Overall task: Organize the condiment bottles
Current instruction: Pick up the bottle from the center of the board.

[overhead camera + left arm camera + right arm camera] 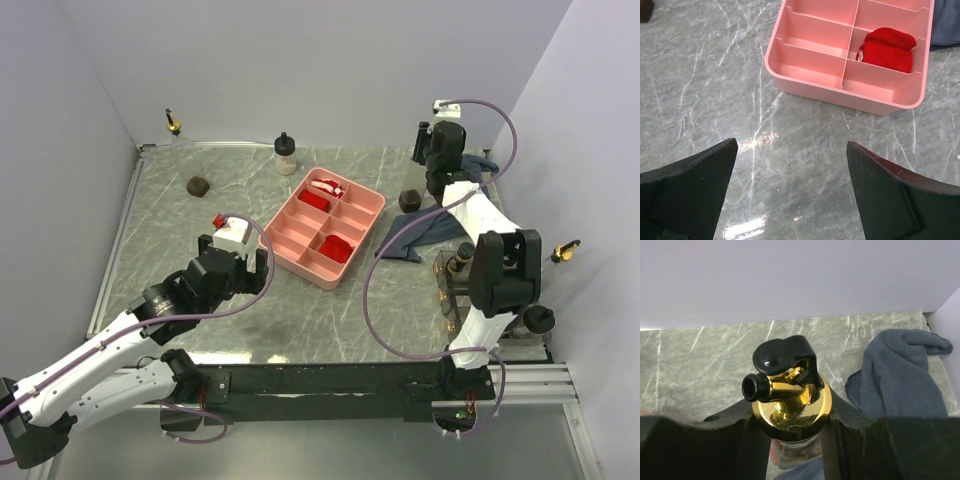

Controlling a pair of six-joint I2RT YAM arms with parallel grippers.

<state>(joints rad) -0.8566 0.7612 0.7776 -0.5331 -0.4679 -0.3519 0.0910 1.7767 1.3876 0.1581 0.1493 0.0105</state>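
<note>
A clear bottle [790, 407] with a gold pourer spout and a black flip cap stands upright near the far right of the table [700, 90], close to the back wall [790, 275]. The right gripper [790, 432] has its jaws closed on the gold collar, one finger on each side. That hold looks chosen to keep the bottle vertical once it is lifted. A crumpled cloth [900, 375] lies just to the bottle's right, not touching it.

Other bottles stand scattered. There is a spouted bottle [173, 123] in the far left corner and a capped bottle [285, 153] near the back wall. The dark bottom of the spouted bottle shows left of the tray, and that of the held bottle shows between tray and cloth. Several more bottles crowd the right edge beside the right arm, partly hidden. Most of the sorting appears undone.

A pink tray [900, 100] sits mid-table at an angle. Some compartments hold a red packet [888, 48], and none holds a bottle.

The left gripper [790, 195] hovers over bare table just before the tray's near corner. Its jaws are spread wide and hold nothing, so it is probably waiting clear of the other arm.
</note>
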